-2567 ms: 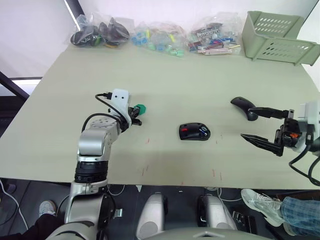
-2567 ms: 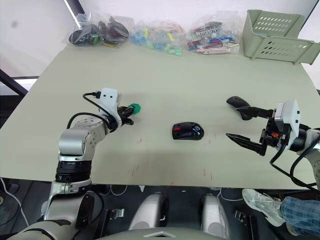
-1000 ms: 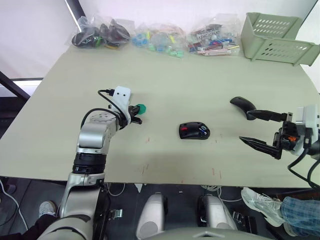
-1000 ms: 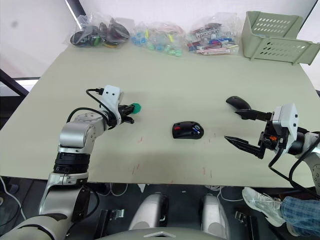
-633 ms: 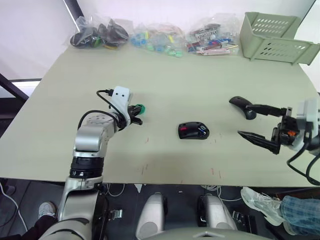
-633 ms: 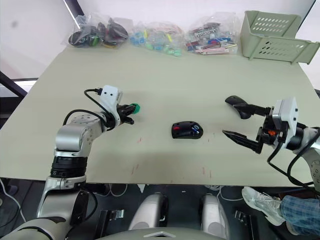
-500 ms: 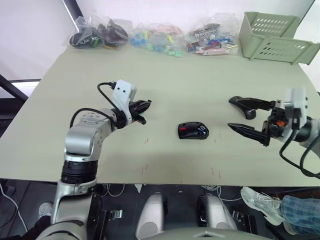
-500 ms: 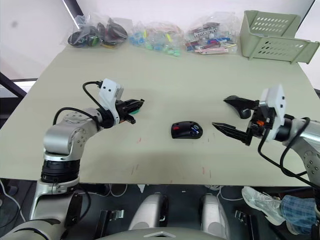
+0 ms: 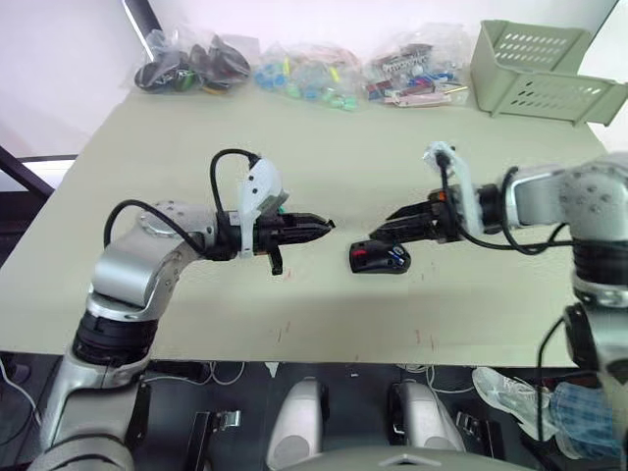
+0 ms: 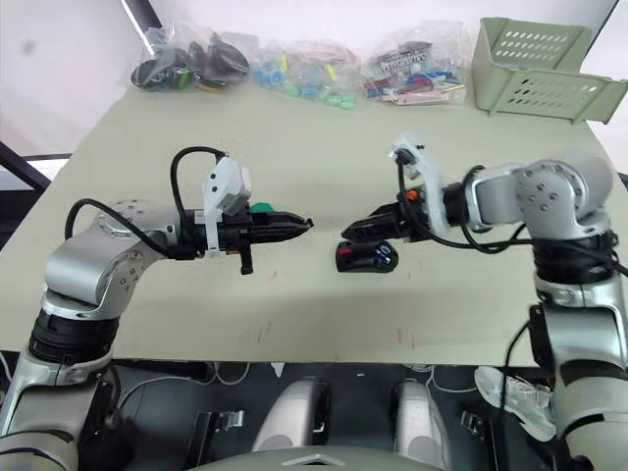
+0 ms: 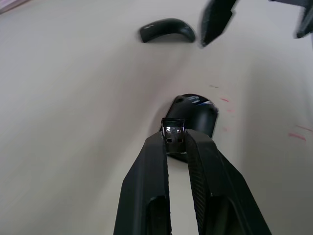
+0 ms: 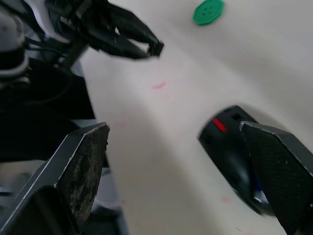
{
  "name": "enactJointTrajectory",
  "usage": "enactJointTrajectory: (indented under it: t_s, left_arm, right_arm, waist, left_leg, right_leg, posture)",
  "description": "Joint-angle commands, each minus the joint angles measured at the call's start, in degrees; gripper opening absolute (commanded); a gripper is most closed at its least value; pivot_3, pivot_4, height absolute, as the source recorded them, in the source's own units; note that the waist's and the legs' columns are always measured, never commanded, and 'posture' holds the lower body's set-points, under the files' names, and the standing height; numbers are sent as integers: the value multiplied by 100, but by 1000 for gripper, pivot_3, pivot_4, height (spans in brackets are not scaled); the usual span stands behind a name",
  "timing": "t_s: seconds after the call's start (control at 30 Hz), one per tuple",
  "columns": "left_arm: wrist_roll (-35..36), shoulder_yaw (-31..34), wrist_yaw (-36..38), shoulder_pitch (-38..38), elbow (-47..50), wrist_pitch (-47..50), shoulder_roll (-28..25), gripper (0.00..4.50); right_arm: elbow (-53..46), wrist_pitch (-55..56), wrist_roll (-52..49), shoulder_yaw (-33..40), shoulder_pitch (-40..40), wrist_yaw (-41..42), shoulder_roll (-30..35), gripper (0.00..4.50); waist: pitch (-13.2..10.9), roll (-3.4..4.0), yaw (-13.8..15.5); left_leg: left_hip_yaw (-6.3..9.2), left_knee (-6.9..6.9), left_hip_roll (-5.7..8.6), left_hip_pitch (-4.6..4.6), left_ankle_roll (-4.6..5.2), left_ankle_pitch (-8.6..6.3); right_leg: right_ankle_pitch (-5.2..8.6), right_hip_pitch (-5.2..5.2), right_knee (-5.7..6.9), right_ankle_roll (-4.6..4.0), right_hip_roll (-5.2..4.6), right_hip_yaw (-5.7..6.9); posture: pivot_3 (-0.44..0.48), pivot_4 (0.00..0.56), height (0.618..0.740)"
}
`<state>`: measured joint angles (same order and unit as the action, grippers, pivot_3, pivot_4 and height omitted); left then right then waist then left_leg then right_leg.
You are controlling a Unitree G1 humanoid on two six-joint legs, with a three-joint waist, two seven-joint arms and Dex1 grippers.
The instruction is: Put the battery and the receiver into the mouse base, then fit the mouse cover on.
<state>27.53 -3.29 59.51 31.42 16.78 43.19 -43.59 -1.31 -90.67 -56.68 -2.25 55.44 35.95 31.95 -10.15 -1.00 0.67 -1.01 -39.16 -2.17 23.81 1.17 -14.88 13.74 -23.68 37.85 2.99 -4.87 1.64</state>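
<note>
With both arms reaching in toward the middle of the table (image 9: 324, 147), the job looks to be at the receiver step. The left gripper (image 11: 175, 139) has its two black fingers drawn narrow onto a small dark block with a metal face, which I take to be the receiver (image 11: 174, 134), and it hangs just short of the mouse base (image 9: 381, 258), coming at it from about 9 o'clock. The base sits near the centre of the table, open side up, with its red patch showing and a glint of blue beside it; that blue is probably the battery (image 9: 397, 259) already seated, though I can't be sure from here.

The right gripper (image 12: 186, 161) hovers over the base from the 3 o'clock side with its fingers spread wide and nothing between them, the base lying below the gap. The mouse cover (image 11: 167, 31) lies on the table beyond the base, well apart from it and untouched. A green disc (image 12: 208, 11) sits on the table by the left arm, out of the way.

Next, I'd say, the left arm has to hand the receiver over to the right gripper, holding it steady until the right fingers close on it, and then let go. The cover comes after.
</note>
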Motion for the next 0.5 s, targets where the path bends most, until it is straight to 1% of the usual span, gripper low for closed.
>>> enactJointTrajectory:
  t_s: [0.03,0.07,0.1,0.13,0.17,0.3,0.5]
  left_arm:
    - [-14,-74,335,245,-117,-279,-129,46]
    - [-12,-97,410,297,-146,-314,-139,46]
    - [-18,-122,463,339,-170,-351,-153,46]
    - [-15,-135,499,373,-186,-375,-159,46]
    - [3,-135,527,420,-205,-370,-167,46]
    - [-39,-157,642,496,-262,-459,-201,46]
    - [-86,-204,715,581,-261,-554,-180,46]
  right_arm:
    - [892,-183,-247,79,451,-331,-292,4002]
    - [1079,-183,-303,50,536,-385,-362,3829]
    - [1230,-183,-370,42,608,-440,-413,3345]
    - [1351,-183,-443,38,666,-498,-445,2764]
    - [1545,-183,-531,62,748,-582,-500,2636]
    - [2075,-183,-831,145,981,-885,-618,2636]
    - [2374,-183,-1306,67,1102,-1219,-661,2636]
  waist:
    - [0,0,10]
    - [0,0,5]
    - [0,0,-7]
    - [0,0,-11]
    - [0,0,-16]
    - [0,0,-51]
    - [0,0,-116]
  left_leg:
    - [1,3,0,5,1,-1]
    - [-7,2,2,7,2,-1]
    - [-9,2,2,7,2,-2]
    - [-9,3,2,7,3,-2]
    - [-9,4,1,7,2,-2]
    - [-6,8,-3,5,2,-2]
    - [-7,8,-3,5,3,-2]
  right_leg:
    - [0,0,-6,0,0,2]
    - [0,0,-11,1,-2,-3]
    - [-1,-1,-12,1,-1,-5]
    - [-1,-2,-12,1,-1,-5]
    - [-1,-3,-12,1,-1,-5]
    - [0,-6,-7,1,4,-3]
    - [0,-5,-8,1,4,-5]
  posture:
    - [0,150,740]
    - [0,150,740]
    - [0,150,740]
    - [0,150,740]
    - [0,150,740]
    - [0,150,740]
    - [0,150,740]
